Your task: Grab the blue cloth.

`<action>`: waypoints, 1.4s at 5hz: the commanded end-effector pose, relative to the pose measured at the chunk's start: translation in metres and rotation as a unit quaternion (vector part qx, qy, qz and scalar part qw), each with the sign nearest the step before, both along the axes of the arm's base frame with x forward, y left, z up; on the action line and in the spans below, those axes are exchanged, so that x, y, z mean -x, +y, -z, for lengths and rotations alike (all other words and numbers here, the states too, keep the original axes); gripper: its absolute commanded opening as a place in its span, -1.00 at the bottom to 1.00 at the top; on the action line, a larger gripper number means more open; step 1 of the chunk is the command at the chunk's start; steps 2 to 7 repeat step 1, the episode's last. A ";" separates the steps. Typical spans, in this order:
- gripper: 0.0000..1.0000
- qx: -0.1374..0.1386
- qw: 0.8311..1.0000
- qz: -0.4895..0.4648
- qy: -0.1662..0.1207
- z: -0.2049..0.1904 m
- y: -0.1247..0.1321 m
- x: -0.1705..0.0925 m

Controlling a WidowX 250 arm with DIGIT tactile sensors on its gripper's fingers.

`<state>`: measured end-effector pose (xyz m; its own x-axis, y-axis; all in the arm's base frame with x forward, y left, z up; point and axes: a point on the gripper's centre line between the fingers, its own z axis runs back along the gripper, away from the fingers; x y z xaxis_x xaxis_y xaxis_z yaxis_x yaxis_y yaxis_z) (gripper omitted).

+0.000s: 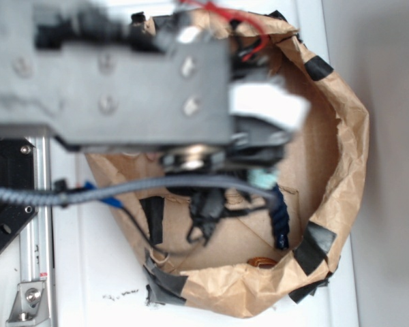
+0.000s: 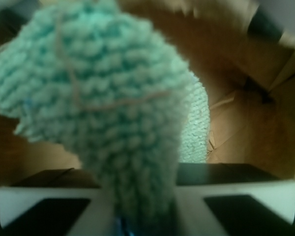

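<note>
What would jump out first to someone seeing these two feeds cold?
In the wrist view, the blue cloth fills most of the frame, bunched and rising from between the jaws. In the exterior view, the blurred grey arm covers the upper left, over a crumpled brown paper bin patched with black tape.

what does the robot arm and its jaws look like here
The arm is a blocky dark grey-black body with round silver screws and a white patch near its wrist. A grey braided cable runs beneath it, and red wires show above. In the wrist view the gripper has white, flat-fronted jaws with black inner faces.
</note>
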<state>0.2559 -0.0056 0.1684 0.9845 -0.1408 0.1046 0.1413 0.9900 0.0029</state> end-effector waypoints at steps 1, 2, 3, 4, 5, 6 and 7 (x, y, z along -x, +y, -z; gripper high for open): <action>-1.00 0.003 1.000 -0.001 -0.001 -0.025 0.010 -0.002; -1.00 0.003 1.000 -0.001 -0.001 -0.025 0.010 -0.002; -1.00 0.003 1.000 -0.001 -0.001 -0.025 0.010 -0.002; -1.00 0.003 1.000 -0.001 -0.001 -0.025 0.010 -0.002; -1.00 0.003 1.000 -0.001 -0.001 -0.025 0.010 -0.002; -1.00 0.003 1.000 -0.001 -0.001 -0.025 0.010 -0.002; -1.00 0.003 1.000 -0.001 -0.001 -0.025 0.010 -0.002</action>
